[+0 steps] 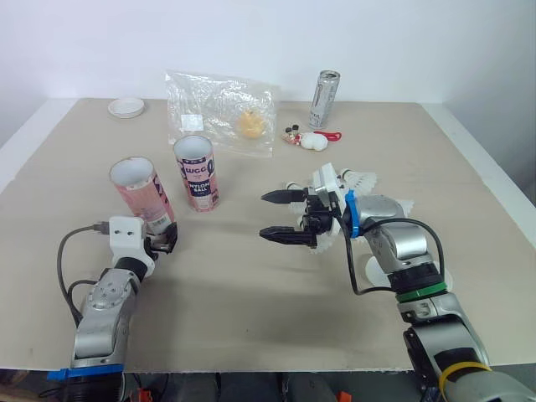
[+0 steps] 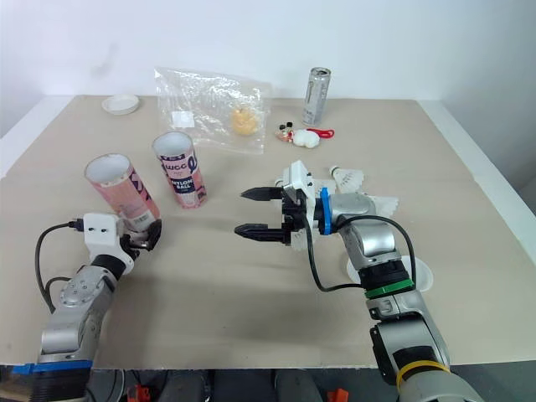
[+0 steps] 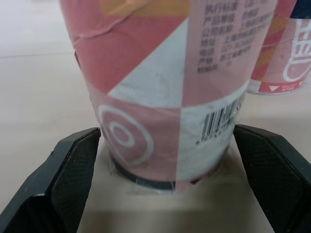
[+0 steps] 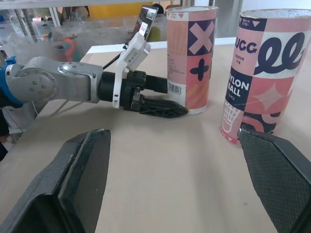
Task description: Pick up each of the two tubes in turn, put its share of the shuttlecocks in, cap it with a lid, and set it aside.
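An open pink tube (image 1: 141,191) stands at the table's left, leaning a little. My left gripper (image 1: 164,238) is at its base, one black finger (image 3: 63,184) pressed against each side of the tube (image 3: 165,97). A second open tube (image 1: 195,172), printed with "nylon ball", stands just right of it. My right gripper (image 1: 273,216) hovers open and empty over the middle of the table, pointing toward both tubes (image 4: 265,73). White shuttlecocks (image 1: 362,177) lie behind and under the right wrist. One white lid (image 1: 126,107) rests at the far left, and another lid (image 2: 423,274) lies beneath my right forearm.
A clear plastic bag (image 1: 222,113) holding something yellow lies at the back centre. A silver can (image 1: 322,99) stands at the back right, with a small red and white toy (image 1: 308,139) in front of it. Bare tabletop (image 1: 251,301) spreads between my arms.
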You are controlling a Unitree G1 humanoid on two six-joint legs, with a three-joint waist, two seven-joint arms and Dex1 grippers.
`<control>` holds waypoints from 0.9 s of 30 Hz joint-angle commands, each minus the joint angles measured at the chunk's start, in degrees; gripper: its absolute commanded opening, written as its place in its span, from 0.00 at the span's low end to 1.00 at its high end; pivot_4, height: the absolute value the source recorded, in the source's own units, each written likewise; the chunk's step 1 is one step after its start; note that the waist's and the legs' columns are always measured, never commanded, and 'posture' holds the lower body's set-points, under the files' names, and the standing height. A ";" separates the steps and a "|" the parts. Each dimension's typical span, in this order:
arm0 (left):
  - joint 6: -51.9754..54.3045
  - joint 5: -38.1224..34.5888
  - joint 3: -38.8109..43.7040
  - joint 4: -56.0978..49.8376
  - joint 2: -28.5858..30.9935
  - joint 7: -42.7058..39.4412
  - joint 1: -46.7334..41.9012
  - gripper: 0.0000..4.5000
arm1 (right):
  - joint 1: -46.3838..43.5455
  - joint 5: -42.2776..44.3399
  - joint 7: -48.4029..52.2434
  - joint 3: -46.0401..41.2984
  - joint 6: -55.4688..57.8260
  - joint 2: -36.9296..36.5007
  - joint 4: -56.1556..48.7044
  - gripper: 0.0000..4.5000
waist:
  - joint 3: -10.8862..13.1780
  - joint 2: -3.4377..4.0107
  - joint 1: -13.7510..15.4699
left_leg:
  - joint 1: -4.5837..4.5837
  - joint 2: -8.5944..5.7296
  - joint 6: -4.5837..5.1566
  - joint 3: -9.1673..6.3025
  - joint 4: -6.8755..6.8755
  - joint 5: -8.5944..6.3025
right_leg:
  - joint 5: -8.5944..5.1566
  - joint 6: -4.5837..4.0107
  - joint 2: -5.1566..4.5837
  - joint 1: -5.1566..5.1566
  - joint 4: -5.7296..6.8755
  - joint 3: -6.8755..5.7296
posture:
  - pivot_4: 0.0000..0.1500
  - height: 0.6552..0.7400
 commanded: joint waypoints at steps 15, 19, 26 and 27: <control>-6.58 -0.68 0.31 15.95 2.84 -5.98 -9.82 1.00 | -0.88 -0.02 0.23 -1.43 -0.91 -1.06 -1.73 0.99 | 0.00 0.00 0.02 | 0.00 0.00 0.03 -0.02 -0.01 0.04 | 0.02 0.01 0.00 0.01 0.00 -0.02 | 1.00 1.00; -6.47 -1.11 0.29 16.71 2.73 -6.90 -9.95 0.89 | -0.64 0.02 0.35 -1.42 -0.90 -1.21 -1.99 1.00 | -0.01 0.01 0.01 | 0.00 0.00 0.03 -0.02 -0.01 0.04 | 0.03 0.02 0.00 0.01 0.00 -0.02 | 1.00 1.00; -7.29 -1.23 1.41 13.98 3.23 -6.44 -7.97 0.61 | -0.17 0.16 0.39 -1.41 -0.81 -1.55 -2.53 1.00 | -0.01 0.01 0.02 | -0.01 0.00 0.03 -0.01 -0.02 0.05 | 0.02 0.03 -0.01 0.01 -0.01 -0.02 | 1.00 1.00; -7.41 -1.20 1.52 13.31 3.42 -6.42 -7.41 0.61 | -0.06 0.18 0.40 -1.41 -0.80 -1.60 -2.65 1.00 | -0.01 0.01 0.01 | 0.00 0.00 0.03 -0.01 -0.03 0.05 | 0.02 0.03 -0.01 0.01 -0.01 -0.02 | 1.00 1.00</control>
